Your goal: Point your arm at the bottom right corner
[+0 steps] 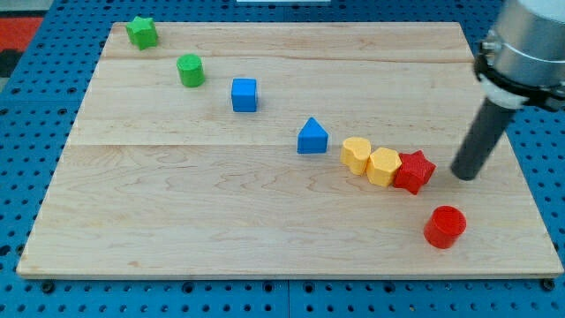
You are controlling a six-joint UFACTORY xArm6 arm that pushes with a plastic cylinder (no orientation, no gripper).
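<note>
No text, label, brand, number or sign can be read anywhere: not on the wooden tabletop (177, 221), not on the coloured blocks, not on the dark rod, and not on the blue perforated surface (35, 106) around.

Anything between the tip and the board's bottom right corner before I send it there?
Nothing visible blocks it. My tip sits right of the red star; the red cylinder lies below and slightly left of the tip, off the line to the board's bottom right corner.
</note>
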